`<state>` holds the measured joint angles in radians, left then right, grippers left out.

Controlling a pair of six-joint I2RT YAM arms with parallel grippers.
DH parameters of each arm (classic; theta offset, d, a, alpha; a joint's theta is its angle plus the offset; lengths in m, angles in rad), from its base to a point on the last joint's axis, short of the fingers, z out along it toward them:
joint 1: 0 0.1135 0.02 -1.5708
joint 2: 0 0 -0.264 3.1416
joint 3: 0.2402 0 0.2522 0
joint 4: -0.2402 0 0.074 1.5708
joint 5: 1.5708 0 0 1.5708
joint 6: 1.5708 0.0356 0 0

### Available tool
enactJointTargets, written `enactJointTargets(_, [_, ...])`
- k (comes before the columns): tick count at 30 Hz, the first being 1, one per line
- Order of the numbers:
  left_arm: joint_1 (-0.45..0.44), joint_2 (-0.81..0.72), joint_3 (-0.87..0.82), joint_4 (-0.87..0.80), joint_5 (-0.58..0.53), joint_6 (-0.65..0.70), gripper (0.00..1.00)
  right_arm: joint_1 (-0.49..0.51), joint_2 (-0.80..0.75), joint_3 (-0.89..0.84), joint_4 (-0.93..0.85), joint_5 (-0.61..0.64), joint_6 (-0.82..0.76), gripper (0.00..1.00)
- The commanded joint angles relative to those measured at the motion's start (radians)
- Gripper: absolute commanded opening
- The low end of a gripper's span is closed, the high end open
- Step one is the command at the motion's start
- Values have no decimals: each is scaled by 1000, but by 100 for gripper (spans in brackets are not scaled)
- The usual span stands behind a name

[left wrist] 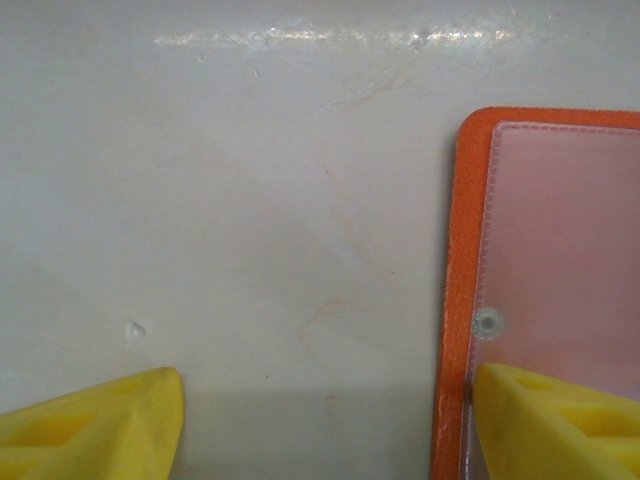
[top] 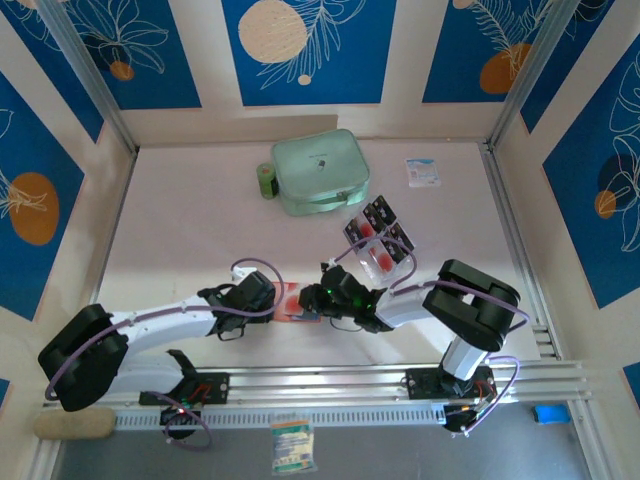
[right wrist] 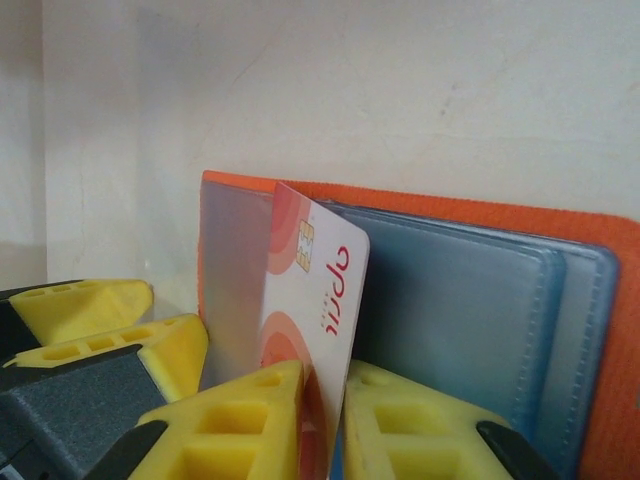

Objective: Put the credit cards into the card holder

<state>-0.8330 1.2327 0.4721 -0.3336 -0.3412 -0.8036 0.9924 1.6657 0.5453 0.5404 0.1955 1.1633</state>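
The card holder (right wrist: 560, 215), an orange wallet, lies open with blue pockets and a clear flap facing up; from above it shows as an orange patch (top: 292, 303) between the two grippers. A credit card (right wrist: 320, 280), white with red areas and a chip, stands on edge in it, between the clear flap and the blue pocket. My right gripper (right wrist: 325, 378) straddles the card's near end, jaws slightly parted, with a thin gap at the right finger. My left gripper (left wrist: 330, 420) is open; its right finger (left wrist: 540, 420) rests over the holder's clear pocket (left wrist: 560, 250). More credit cards (top: 380, 240) sit in a clear rack.
A mint-green zip case (top: 320, 172) and a green roll (top: 266, 180) stand at the back middle of the table. A white-and-blue packet (top: 423, 172) lies at the back right. Metal frame posts line both sides.
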Motion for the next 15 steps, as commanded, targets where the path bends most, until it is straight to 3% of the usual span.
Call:
enactJointTargets(1, [9,1,-15,15,35,1,75,-5,-18,-3,-60,21,-20,13])
enactJointTargets(6, [9,1,-15,13,36,1,75,-3,-17,-1,-60,18,-19,0])
enactJointTargets(15, [9,1,-15,17,36,2,75,10,-17,13,-88,39,-1,0])
